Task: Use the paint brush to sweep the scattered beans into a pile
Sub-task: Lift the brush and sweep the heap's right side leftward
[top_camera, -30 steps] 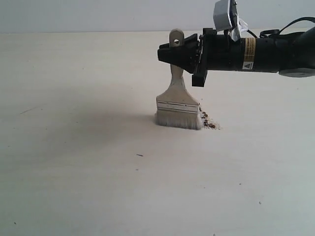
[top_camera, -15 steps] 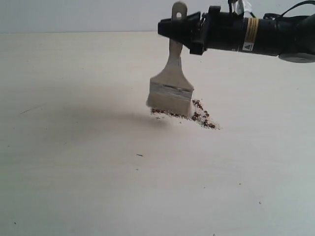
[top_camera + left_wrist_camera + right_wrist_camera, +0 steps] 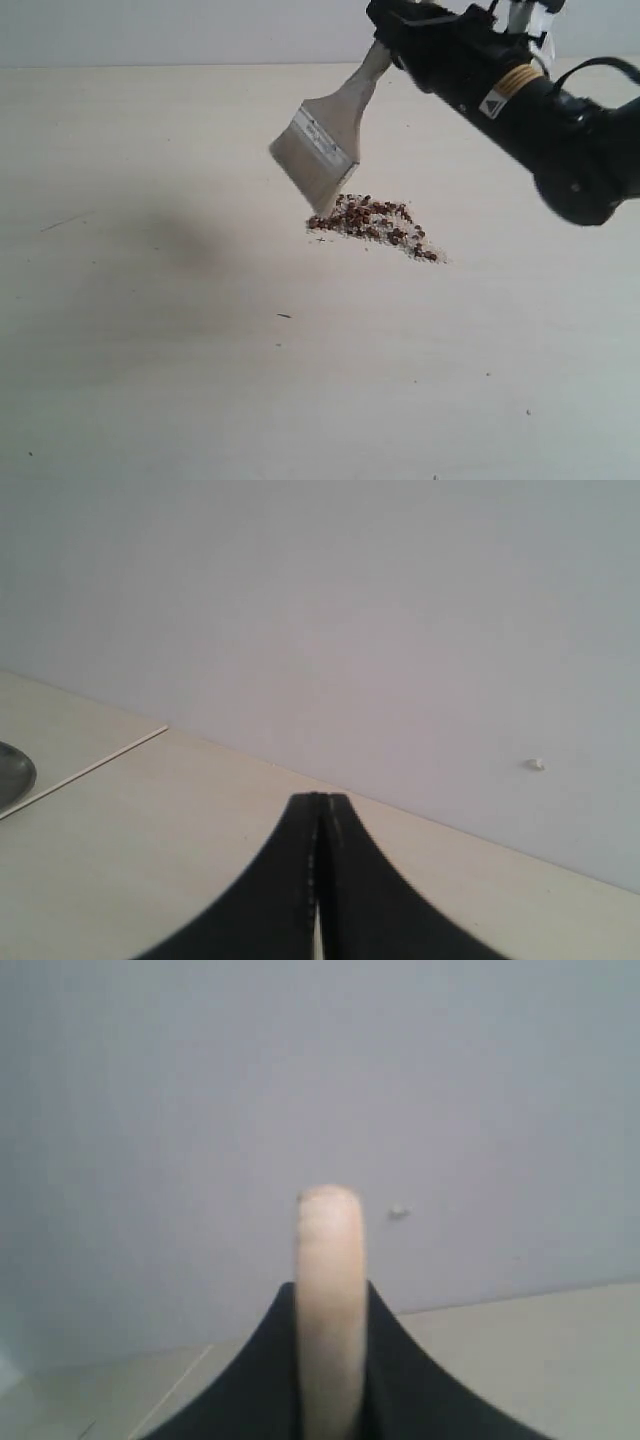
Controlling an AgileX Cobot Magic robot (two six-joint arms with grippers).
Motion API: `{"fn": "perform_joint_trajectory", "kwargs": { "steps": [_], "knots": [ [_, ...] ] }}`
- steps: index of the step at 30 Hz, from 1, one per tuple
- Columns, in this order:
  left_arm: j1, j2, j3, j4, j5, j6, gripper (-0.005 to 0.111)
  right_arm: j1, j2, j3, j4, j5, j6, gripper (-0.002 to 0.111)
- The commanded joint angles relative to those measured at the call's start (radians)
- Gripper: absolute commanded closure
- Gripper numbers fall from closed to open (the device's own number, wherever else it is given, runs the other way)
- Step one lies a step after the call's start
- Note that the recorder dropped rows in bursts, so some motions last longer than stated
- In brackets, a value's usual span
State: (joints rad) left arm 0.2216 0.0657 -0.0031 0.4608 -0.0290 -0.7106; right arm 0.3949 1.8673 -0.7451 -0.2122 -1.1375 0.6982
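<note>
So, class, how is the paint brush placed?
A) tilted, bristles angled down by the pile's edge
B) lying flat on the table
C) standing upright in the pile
A: the right claw holds the paint brush slanted, its bristles angled down by the left edge of the pile.

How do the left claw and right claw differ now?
The right claw is clamped on the wide, pale-bristled, wooden-handled paint brush; the left claw is shut on nothing. The right claw holds the brush tilted beside the heap of reddish-brown beans; the left claw faces a grey wall. Both are black.
</note>
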Motion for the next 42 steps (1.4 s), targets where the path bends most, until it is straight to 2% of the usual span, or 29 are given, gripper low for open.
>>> {"fn": "perform_joint_trajectory", "kwargs": {
  "steps": [1, 5, 8, 12, 16, 21, 30, 34, 42],
  "knots": [
    [-0.001, -0.005, 0.003, 0.001, -0.005, 0.002, 0.107, 0.2, -0.005, 0.029, 0.508, 0.021, -0.262, 0.108],
    [-0.001, -0.005, 0.003, 0.001, -0.005, 0.002, 0.107, 0.39, -0.004, 0.01, 0.918, -0.061, -0.509, 0.108],
    [-0.001, -0.005, 0.003, 0.001, -0.005, 0.002, 0.107, 0.464, -0.004, -0.031, 1.044, -0.067, -0.617, 0.108],
    [-0.001, -0.005, 0.003, 0.001, -0.005, 0.002, 0.107, 0.498, 0.025, -0.079, 1.082, -0.063, -0.66, 0.108],
    [-0.001, -0.005, 0.003, 0.001, -0.005, 0.002, 0.107, 0.501, 0.084, -0.103, 1.135, -0.054, -0.606, 0.108],
    [-0.001, -0.005, 0.003, 0.001, -0.005, 0.002, 0.107, 0.501, 0.128, -0.103, 1.207, -0.054, -0.635, 0.108],
    [-0.001, -0.005, 0.003, 0.001, -0.005, 0.002, 0.107, 0.501, 0.131, -0.103, 1.255, -0.084, -0.923, 0.108],
    [-0.001, -0.005, 0.003, 0.001, -0.005, 0.002, 0.107, 0.501, 0.131, -0.103, 1.214, -0.084, -0.932, 0.108],
    [-0.001, -0.005, 0.003, 0.001, -0.005, 0.002, 0.107, 0.501, 0.061, -0.103, 1.088, -0.084, -0.828, 0.108]
  ]
}}
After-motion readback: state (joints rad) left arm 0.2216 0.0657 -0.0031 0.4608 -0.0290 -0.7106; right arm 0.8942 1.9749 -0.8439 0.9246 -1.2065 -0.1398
